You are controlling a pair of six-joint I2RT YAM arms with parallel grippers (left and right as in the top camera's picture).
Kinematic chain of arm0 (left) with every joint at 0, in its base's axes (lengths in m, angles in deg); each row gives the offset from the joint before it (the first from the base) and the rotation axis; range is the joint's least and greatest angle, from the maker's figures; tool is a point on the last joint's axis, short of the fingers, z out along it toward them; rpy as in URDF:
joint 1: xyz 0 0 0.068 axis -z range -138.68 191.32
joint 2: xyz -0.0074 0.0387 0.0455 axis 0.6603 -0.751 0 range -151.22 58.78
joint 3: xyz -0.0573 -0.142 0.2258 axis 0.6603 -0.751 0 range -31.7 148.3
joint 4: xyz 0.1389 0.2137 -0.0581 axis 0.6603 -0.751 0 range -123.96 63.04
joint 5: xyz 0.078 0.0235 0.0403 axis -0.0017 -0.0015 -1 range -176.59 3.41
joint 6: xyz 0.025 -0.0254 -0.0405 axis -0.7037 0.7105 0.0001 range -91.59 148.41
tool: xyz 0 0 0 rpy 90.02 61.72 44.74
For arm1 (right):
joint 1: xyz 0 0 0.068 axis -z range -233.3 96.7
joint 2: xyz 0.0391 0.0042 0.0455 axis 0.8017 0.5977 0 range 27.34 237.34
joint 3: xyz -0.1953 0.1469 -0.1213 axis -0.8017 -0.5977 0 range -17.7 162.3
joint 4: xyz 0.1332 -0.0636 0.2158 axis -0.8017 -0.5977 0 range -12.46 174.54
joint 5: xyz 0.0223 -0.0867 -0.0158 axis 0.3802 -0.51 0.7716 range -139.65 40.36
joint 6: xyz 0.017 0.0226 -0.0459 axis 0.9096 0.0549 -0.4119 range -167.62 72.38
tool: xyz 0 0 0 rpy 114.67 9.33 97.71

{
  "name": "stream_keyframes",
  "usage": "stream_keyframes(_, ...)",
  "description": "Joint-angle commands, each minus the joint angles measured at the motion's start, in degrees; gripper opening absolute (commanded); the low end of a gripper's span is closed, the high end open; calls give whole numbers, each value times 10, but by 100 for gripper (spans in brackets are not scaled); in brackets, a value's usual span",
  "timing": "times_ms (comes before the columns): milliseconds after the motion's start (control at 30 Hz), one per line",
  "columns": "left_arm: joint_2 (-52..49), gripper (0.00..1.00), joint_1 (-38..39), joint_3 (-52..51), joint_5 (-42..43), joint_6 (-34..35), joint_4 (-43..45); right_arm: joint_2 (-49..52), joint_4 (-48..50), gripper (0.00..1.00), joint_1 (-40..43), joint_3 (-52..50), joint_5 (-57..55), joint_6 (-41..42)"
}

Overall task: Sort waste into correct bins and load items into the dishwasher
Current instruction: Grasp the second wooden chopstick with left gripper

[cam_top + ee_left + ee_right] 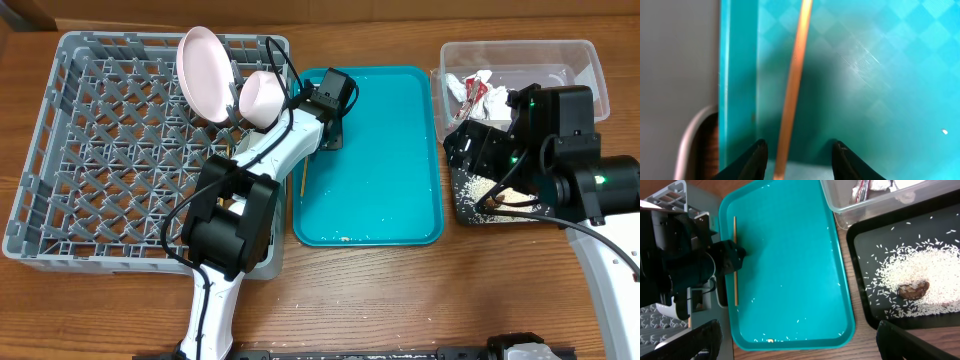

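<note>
One wooden chopstick (792, 85) lies along the left side of the teal tray (390, 150). It also shows in the right wrist view (735, 255) and the overhead view (300, 180). My left gripper (800, 152) is open low over the tray, with the chopstick between its fingers, nearer the left one; it also shows in the overhead view (328, 132). In the dish rack (70, 150) the pink plate (205, 70) stands upright next to a pale pink bowl (262, 97). My right gripper (800, 345) is open and empty near the teal tray's right edge.
The black tray (940, 230) holds rice grains (925, 270) and a brown lump (914, 289). The clear tub (575, 55) holds the red wrapper (472, 92) and white tissue (490, 80). A few grains (800, 321) lie on the teal tray.
</note>
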Motion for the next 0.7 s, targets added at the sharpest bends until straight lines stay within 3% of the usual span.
stream_keyframes(0, -40, 41, 7, -5, 63, 0, -6, -2, 3, 100, 2, 5, -6, -4)
stream_keyframes(100, -59, 32, 9, -5, 113, 0, 0, -2, 3, 100, 2, 5, -6, -4)
stream_keyframes(333, -59, 4, 9, -1, 132, -1, 7, -2, 3, 100, 2, 5, -6, -4)
stream_keyframes(400, -57, 4, 9, 21, 133, -7, -15, -2, 3, 100, 2, 5, -6, -4)
stream_keyframes(533, -39, 4, 8, 134, 133, -63, -125, -2, 3, 100, 2, 5, -6, -4)
stream_keyframes(667, 3, 4, 4, 332, 132, -123, -302, -2, 3, 100, 2, 5, -6, -4)
